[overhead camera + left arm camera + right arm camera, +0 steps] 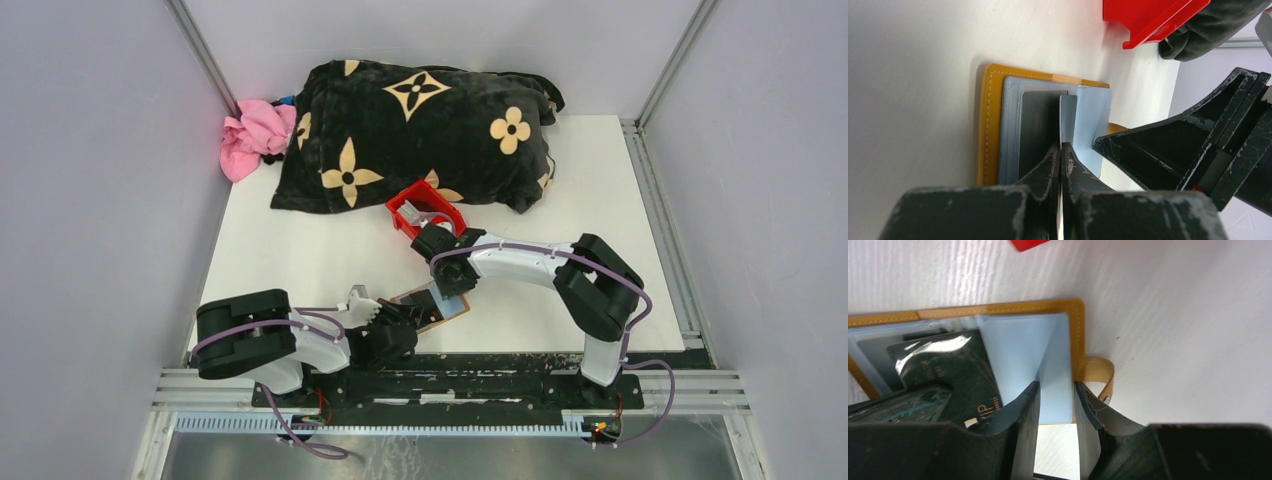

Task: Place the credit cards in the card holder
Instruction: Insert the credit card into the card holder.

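Overhead, arms [520, 262] hide the card [1068, 117] the left hand [1060, 146] pinches

Two credit cards [1035, 125] — one card holder [989, 125], one bin [1148, 20] (red)

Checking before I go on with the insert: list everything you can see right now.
blanket: 1, black with tan flowers, back of table
cloth: 1, pink, back left, against the blanket
bin: 1, red, mid-table, in front of the blanket
holder: 1, tan, lying open between the arms
pocket: clear, pale, inside the holder; number not clear
cards: 2 seen, dark grey; one lying in the holder, one on edge above it
table: 1, white
arms: 2, black and white; left, right
left fingers: shut on the on-edge card
right fingers: apart, pocket edge between them
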